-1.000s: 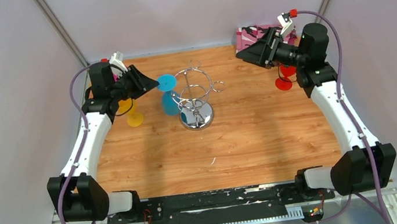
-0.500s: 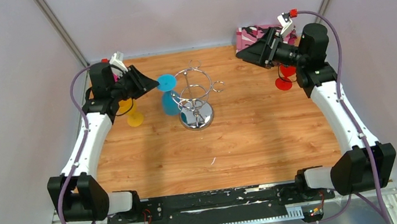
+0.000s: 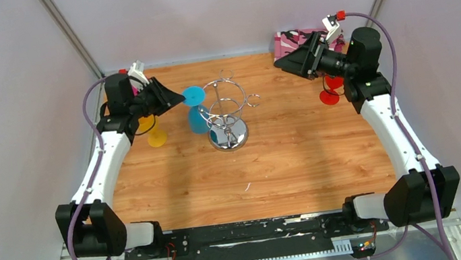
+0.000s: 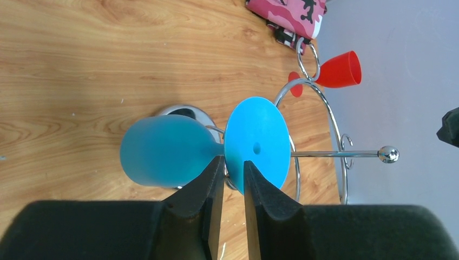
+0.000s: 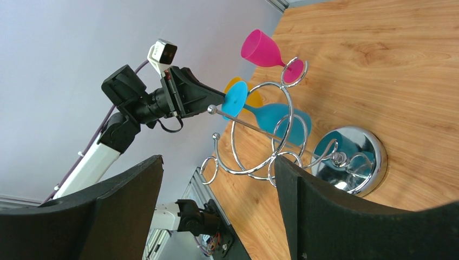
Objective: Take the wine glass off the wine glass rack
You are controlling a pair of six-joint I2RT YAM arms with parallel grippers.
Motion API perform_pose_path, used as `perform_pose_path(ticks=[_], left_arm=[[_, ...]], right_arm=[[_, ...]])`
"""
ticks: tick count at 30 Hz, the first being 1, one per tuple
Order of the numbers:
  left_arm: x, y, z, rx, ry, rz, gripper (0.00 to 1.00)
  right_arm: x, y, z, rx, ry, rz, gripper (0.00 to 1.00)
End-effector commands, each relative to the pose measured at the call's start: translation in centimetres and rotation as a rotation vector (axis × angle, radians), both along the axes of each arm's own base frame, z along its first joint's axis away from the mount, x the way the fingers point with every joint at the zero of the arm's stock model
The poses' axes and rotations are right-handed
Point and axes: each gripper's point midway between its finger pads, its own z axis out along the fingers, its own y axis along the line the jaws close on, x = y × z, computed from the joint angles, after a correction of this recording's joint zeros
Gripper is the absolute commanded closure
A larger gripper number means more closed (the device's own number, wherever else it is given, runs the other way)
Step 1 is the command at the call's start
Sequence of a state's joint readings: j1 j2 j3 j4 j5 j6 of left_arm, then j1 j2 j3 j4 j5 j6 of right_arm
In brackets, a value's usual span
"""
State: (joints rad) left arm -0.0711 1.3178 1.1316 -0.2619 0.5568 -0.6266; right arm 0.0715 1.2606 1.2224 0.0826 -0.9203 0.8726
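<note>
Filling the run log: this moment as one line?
left gripper closing on blue wine glass foot | glass inverted at wine glass rack edge | right gripper open, apart

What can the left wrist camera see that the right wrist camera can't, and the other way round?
Only the left wrist camera: a red glass and a pink patterned cloth. Only the right wrist camera: a pink glass, an orange glass and the left arm. Both: the blue glass, the chrome rack and the left tool at that glass's foot.
</note>
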Motion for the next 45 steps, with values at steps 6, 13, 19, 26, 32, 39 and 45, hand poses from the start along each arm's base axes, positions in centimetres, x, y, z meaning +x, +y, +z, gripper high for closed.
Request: perform_pose_path(ticks=[6, 13, 19, 26, 32, 39, 45], left_arm=[[-0.2, -0.2, -0.3, -0.018, -0.002, -0.015, 0.81], [-0.2, 0.0, -0.2, -0.014, -0.001, 0.002, 0.86], [-0.1, 0.2, 0.8, -0.025, -0.014, 0.034, 0.93], [-0.1, 0.5, 1.5, -0.026, -0.009, 0.059, 1.0], [0.0, 0.7, 1.4, -0.061, 0.014, 0.072, 1.0], [0.7, 2.9, 3.2, -0.142, -0.019, 0.123, 1.0], [1.1, 3.7, 3.8, -0.197, -0.027, 0.126, 1.0]], right_arm=[[0.0, -0.4, -0.1, 0.01, -0.001, 0.005, 0.2], [0.1, -0.5, -0.1, 0.013, 0.002, 0.002, 0.2], [0.1, -0.5, -0.1, 0.015, 0.002, 0.003, 0.2], [0.2, -0.6, -0.3, 0.018, 0.007, 0.001, 0.2], [0.2, -0.6, -0.2, 0.02, 0.005, 0.002, 0.2], [0.3, -0.7, -0.3, 0.021, 0.007, 0.001, 0.2], [0.4, -0.7, -0.4, 0.026, 0.015, 0.004, 0.2]])
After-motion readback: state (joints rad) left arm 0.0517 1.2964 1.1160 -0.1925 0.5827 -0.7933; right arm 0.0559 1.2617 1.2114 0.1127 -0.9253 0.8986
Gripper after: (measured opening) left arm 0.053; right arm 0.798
